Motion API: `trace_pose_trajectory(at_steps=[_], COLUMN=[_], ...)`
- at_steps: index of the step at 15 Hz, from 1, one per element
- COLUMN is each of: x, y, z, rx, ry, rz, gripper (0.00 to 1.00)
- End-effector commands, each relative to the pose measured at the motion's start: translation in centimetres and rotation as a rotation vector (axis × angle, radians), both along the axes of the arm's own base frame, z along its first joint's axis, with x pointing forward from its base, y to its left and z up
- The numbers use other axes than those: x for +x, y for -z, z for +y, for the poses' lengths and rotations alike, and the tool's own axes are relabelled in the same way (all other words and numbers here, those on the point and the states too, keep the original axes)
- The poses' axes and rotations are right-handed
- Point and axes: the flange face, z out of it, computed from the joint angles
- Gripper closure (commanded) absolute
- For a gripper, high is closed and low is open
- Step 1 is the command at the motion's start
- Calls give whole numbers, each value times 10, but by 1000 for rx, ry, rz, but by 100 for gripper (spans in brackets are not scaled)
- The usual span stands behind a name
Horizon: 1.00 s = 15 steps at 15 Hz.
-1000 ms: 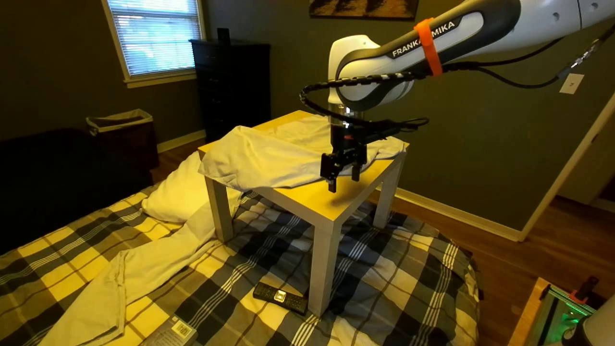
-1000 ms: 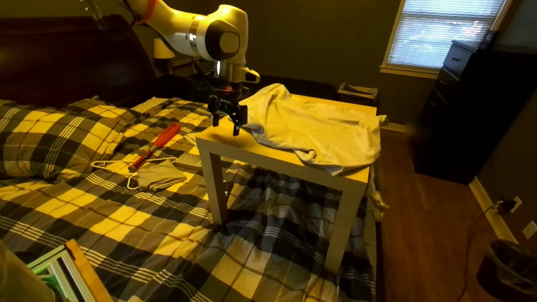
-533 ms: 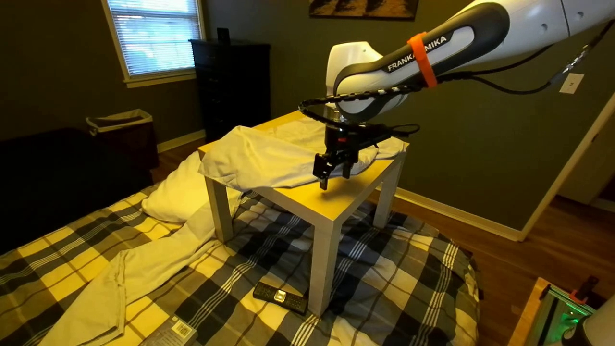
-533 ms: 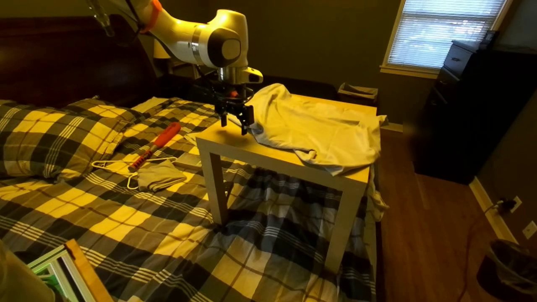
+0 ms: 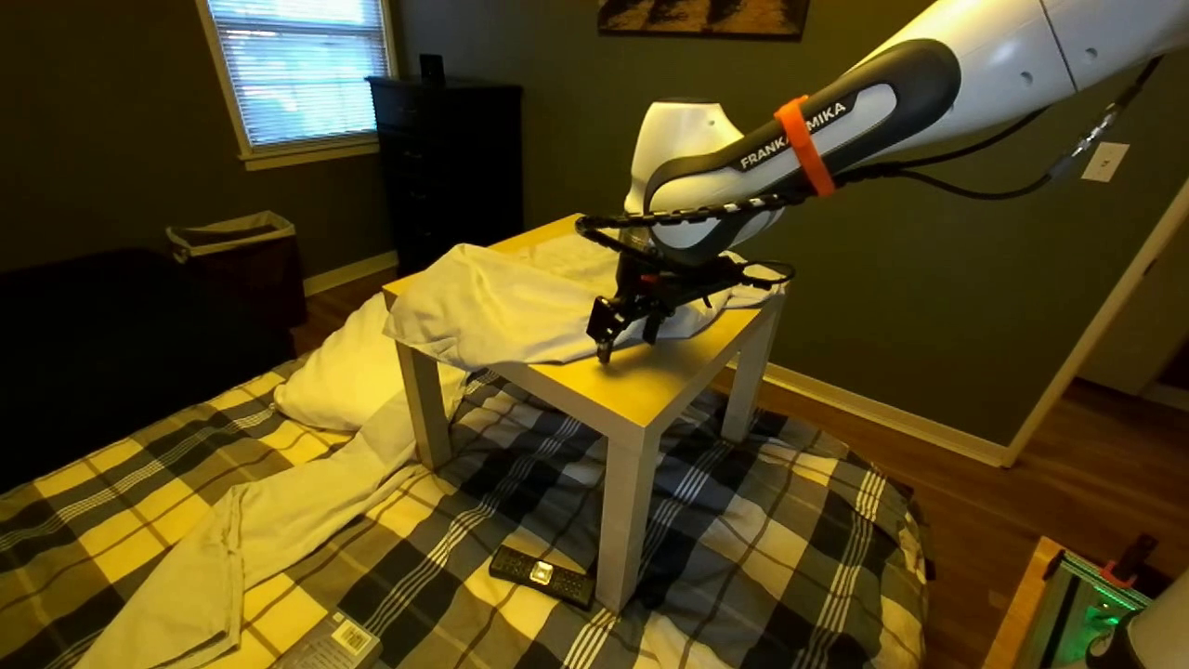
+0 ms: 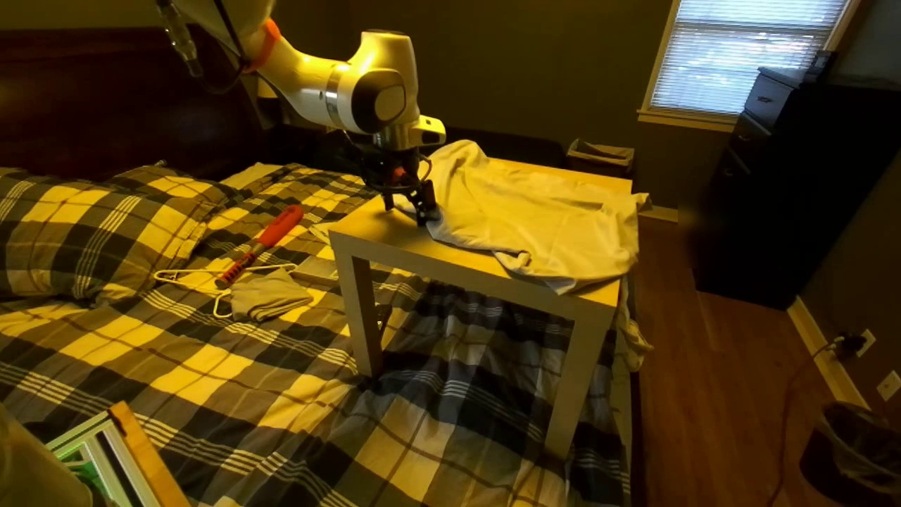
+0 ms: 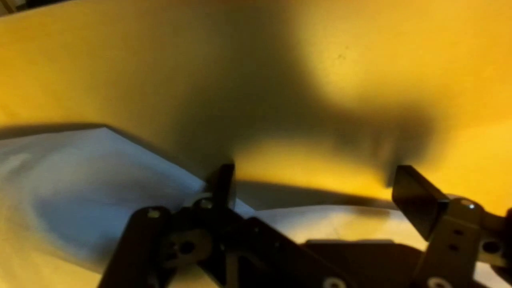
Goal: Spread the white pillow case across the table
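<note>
Bed (image 5: pixel 780 539): plaid-covered, bearing the table (image 5: pixel 641 395); hours are read round the tabletop in an exterior view, twelve toward the picture's top. Robot arm (image 5: pixel 994 65): white and grey, in from two o'clock. Chest of drawers (image 5: pixel 450 167): dark, between ten and eleven, well apart. Table: square, tan-topped, on white legs (image 5: pixel 630 520). White pillow case (image 5: pixel 502 307): wrinkled, lying over most of the tabletop. Stuffed pillow (image 5: pixel 339 367): white, on the bed between eight and nine. Pale cloth strip (image 5: pixel 307 511): along the bed at eight. Gripper (image 7: pixel 314 170): low over the tabletop between four and five, fingers (image 7: pixel 414 192) spread apart, bare wood showing between the tips; contact with wood or cloth cannot be told. Remote control (image 5: pixel 520 566): at six, just beside a table leg. Edges and room: the pillow case spills past the table's edge between eight and nine; bare wood runs as a strip along eleven and as a larger patch at the five o'clock corner, near the gripper; the arm screens the pillow case's two o'clock side; the fingers overlap the pillow case's border in the wrist view. Count: bed, one; arm, one; chest, one; table, one, three legs showing; pillow case, one; stuffed pillow, one; cloth strip, one; gripper, one, two fingers; remote, one.
</note>
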Motion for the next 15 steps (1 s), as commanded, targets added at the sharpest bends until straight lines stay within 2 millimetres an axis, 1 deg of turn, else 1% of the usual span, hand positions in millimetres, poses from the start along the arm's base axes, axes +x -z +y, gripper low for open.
trace_pose_trajectory(at_steps=[1,8,12,13,14,15], x=[2,11,13,14,13,12], y=[2,-12,-10,-9,-9,-11], z=[0,-8,-9,-8,-8,-6], rx=[26,66,77,80,80,99], ry=[32,93,95,98,100,95], rz=[-74,-260,-301,-292,-274,-252], gripper=[0,0,0,25,26,32])
